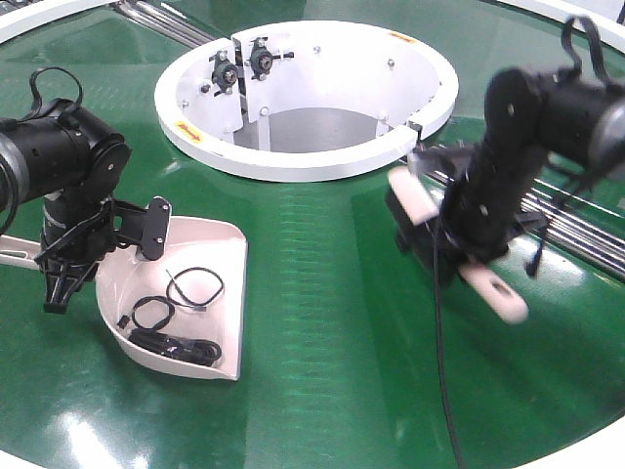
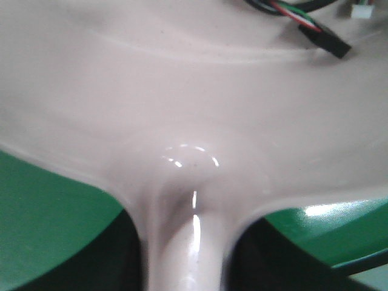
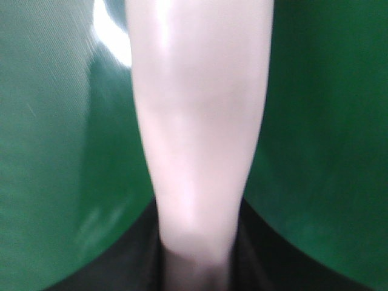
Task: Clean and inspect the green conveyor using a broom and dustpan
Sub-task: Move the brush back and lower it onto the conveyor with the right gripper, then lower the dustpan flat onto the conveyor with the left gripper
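**Both pincers loaded, fingers largely hidden**

The right arm is blurred in the front view. Its pincer (image 1: 457, 256) is clamped on the broom (image 1: 493, 288) mid-length, with the slotted end lowest and the bristles indiscernible. The left pincer (image 1: 61, 264) grips the handle of the dustpan (image 1: 200, 256), which the frame edge cuts off. The pan sits on the green conveyor (image 1: 322, 342) and holds black cable loops (image 1: 186, 288). Both wrists point downward.
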